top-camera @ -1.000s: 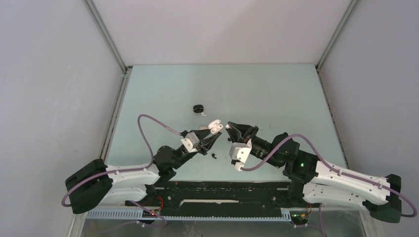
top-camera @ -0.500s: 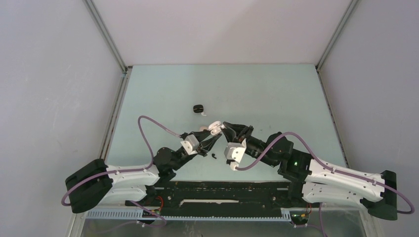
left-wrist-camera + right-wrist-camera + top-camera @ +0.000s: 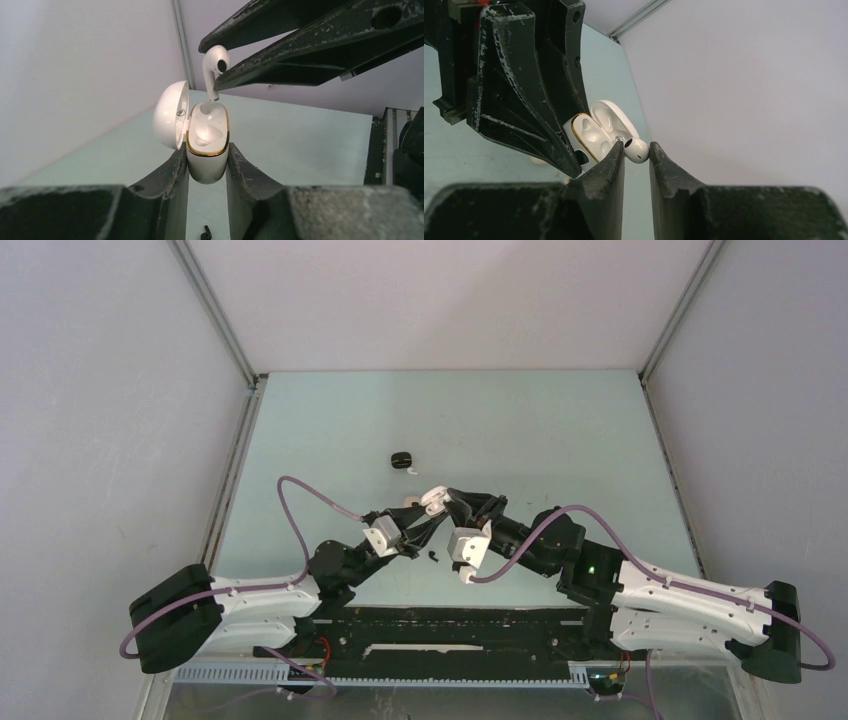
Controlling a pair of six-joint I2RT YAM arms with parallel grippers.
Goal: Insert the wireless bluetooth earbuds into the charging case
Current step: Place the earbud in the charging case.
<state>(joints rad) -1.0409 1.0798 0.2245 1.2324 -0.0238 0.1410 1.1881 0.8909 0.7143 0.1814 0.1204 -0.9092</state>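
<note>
A white charging case (image 3: 207, 167) with a gold rim stands upright between my left gripper's (image 3: 207, 151) fingers, its lid swung open to the left. My right gripper (image 3: 636, 148) is shut on a white earbud (image 3: 637, 150), pinching its round head. In the left wrist view that earbud (image 3: 216, 62) hangs stem down, its tip just over the case's far well. In the top view both grippers meet at the table's middle, left gripper (image 3: 430, 504) close to right gripper (image 3: 447, 499). A tiny black earbud (image 3: 433, 556) lies on the table below them.
A small black case (image 3: 401, 458) sits farther back on the pale green table (image 3: 560, 430), with a small white earbud-like piece (image 3: 413, 470) beside it. Grey walls close in the left, right and back sides.
My right gripper has carried the white earbud leftward until it sits over the open case. The left gripper with the case has shifted only slightly.
</note>
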